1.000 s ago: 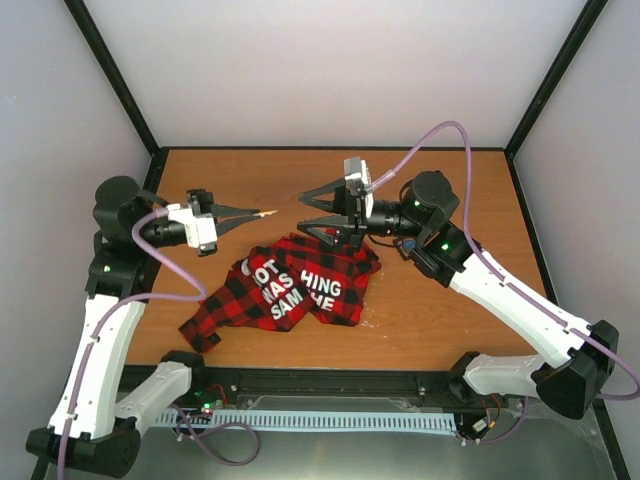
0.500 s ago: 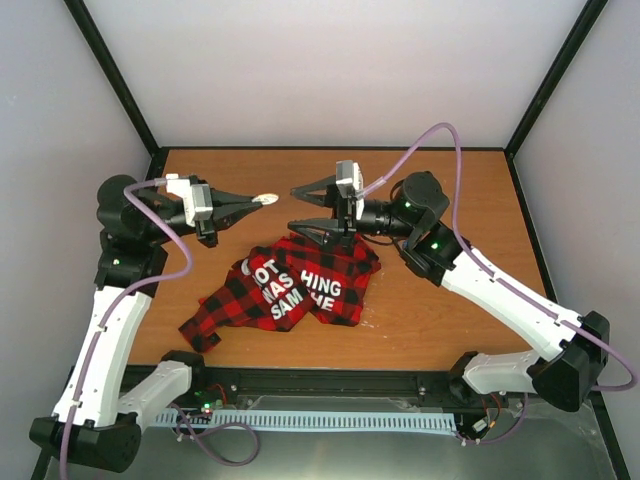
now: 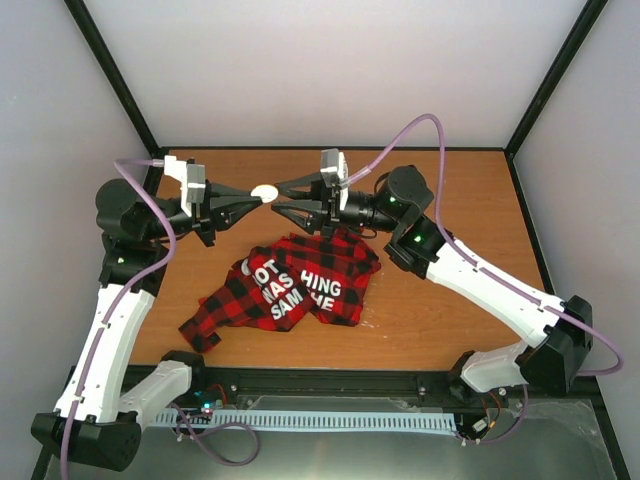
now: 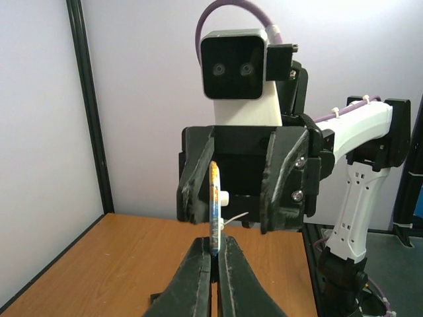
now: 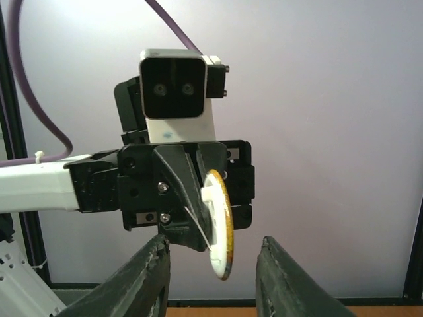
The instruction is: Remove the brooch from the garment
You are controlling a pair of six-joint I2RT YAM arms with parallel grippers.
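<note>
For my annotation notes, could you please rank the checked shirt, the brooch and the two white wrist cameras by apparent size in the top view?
1. Checked shirt, largest by far.
2. Left wrist camera and right wrist camera: alike, so unranked.
3. Brooch, smallest.

Bright, even, diffuse light with soft shadows; all views sharp.

The garment (image 3: 300, 280) is red-and-black checked with white letters; the brooch (image 3: 264, 192) is white with a yellow rim.
</note>
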